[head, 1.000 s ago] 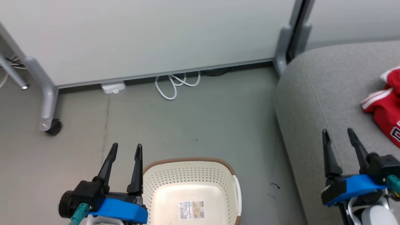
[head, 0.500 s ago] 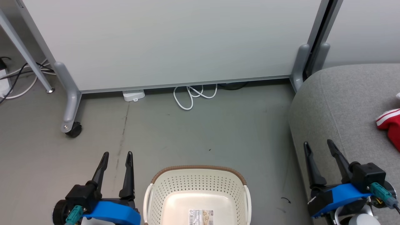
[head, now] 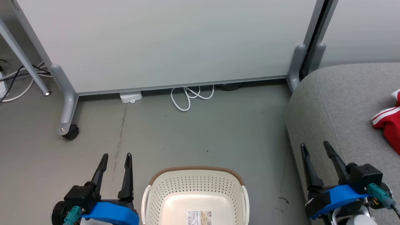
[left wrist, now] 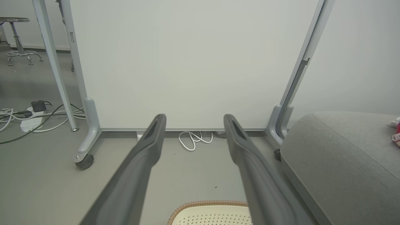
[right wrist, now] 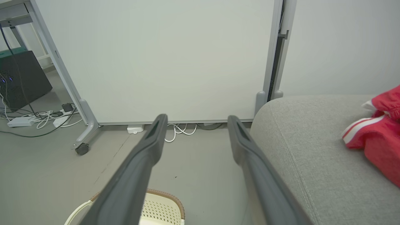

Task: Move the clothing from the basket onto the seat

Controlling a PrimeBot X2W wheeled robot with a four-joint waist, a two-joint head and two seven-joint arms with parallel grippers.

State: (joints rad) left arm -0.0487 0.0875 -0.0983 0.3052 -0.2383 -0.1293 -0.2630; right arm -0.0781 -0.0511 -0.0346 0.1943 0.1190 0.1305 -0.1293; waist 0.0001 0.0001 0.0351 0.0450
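A: We begin with the seat (head: pixel 343 103). It takes up our right side, grey, with its rounded corner turned toward the basket.

B: The basket (head: pixel 195 169) stands on the floor (head: pixel 203 131) straight ahead of us, apart from the seat and between our two arms. The picture's lower edge cuts off its near end, so we cannot give its long axis.

A: What we see of its bottom carries a label (head: pixel 200 217) and no red cloth.

B: The clothing (head: pixel 390 125) lies on the seat, red with white stripes, far to the right and running out past the edge. We cannot tell its long axis either.

A: Then we judge the job not yet done, whatever hides in the basket's unseen near part.

B: Agreed. Our left gripper (head: pixel 115 154) hangs just beside the basket's left handle, fingers spread apart with nothing between them.

A: Our right gripper (head: pixel 314 144) hangs at the seat's edge that faces the basket, fingers likewise apart and bare. The clothing lies to its right and a little ahead, well apart from it.

B: So our left arm is nearer the basket, and our right is nearer the clothing.
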